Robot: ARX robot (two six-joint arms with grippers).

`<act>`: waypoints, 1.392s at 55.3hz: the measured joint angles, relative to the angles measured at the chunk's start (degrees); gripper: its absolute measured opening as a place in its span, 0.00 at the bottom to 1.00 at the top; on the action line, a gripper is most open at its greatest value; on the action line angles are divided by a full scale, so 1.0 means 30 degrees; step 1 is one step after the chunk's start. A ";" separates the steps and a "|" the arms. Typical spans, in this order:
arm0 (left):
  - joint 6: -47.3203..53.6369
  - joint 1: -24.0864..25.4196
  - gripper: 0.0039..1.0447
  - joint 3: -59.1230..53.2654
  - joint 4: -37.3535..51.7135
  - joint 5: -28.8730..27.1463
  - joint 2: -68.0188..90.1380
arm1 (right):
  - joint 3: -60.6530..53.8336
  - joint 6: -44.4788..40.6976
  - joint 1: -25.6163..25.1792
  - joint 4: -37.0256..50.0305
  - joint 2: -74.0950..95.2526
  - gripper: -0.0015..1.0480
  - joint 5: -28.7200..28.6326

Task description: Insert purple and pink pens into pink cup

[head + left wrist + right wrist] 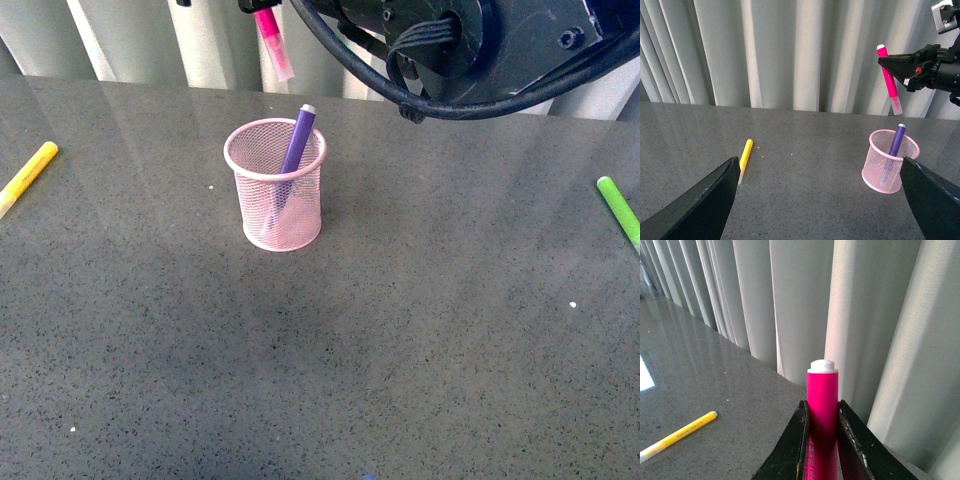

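Note:
The pink cup (275,185) stands on the grey table, also in the left wrist view (889,160). The purple pen (295,145) leans inside it, its tip above the rim (897,140). My right gripper (822,412) is shut on the pink pen (822,405) and holds it nearly upright in the air. In the front view the pink pen (273,38) hangs high, above and behind the cup. In the left wrist view the pink pen (888,77) is above the cup. My left gripper (825,180) is open and empty, high over the table, left of the cup.
A yellow marker (28,175) lies at the table's left edge, also in the left wrist view (745,155) and the right wrist view (677,436). A green marker (620,210) lies at the right edge. Pale curtains (790,50) hang behind the table.

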 joint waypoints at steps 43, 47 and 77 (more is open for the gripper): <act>0.0000 0.0000 0.94 0.0000 0.0000 0.0000 0.0000 | -0.0102 0.0648 0.0896 0.0641 0.1246 0.11 0.0364; 0.0000 0.0000 0.94 0.0000 0.0000 0.0000 0.0000 | -0.0211 0.0670 0.0896 0.0699 0.1260 0.11 0.0372; -0.0007 0.0000 0.94 0.0000 0.0000 0.0000 0.0000 | -0.0954 0.1231 0.0838 0.0408 0.1457 0.44 0.0219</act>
